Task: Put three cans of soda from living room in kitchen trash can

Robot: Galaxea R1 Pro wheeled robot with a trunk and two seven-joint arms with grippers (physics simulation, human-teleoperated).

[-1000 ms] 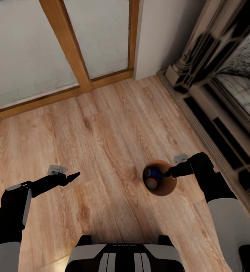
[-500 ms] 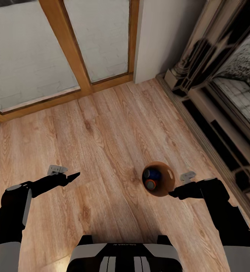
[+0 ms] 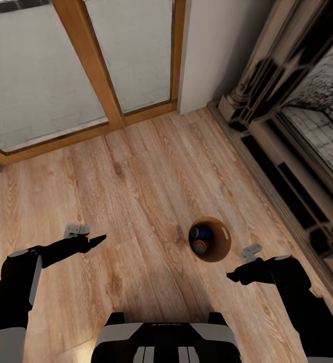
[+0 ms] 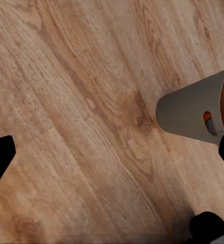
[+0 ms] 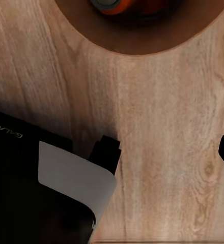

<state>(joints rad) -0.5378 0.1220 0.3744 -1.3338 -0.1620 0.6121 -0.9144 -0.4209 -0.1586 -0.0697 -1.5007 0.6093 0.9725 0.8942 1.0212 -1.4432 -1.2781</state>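
Observation:
The tash can (image 3: 220, 244) stands on the wood floor just ahead of me, right of centre, its copper-brown inside showing from above. In it lie a dark blue can of soda (image 3: 202, 232) and an orange one (image 3: 200, 246); a third can is hidden. My right gripper (image 3: 232, 276) hangs open and empty beside the bin on its near right, clear of the rim. The right wrist view shows the bin's inside (image 5: 142, 35) and an orange can's grey top (image 5: 108, 4). Far to the bin's left, my left gripper (image 3: 101, 237) is open and empty; its camera sees the bin's grey wall (image 4: 188, 114).
Wood-framed glass doors (image 3: 90, 65) run along the back. A dark fireplace surround (image 3: 287, 151) lines the right side, close to the bin. My own base (image 3: 161, 340) sits at the near edge. Wood floor (image 3: 136, 191) spreads between the arms.
My right gripper has drawn back from over the bin's rim toward me and to the right, now clear of it. The left arm has stayed put. The view shifted slightly.

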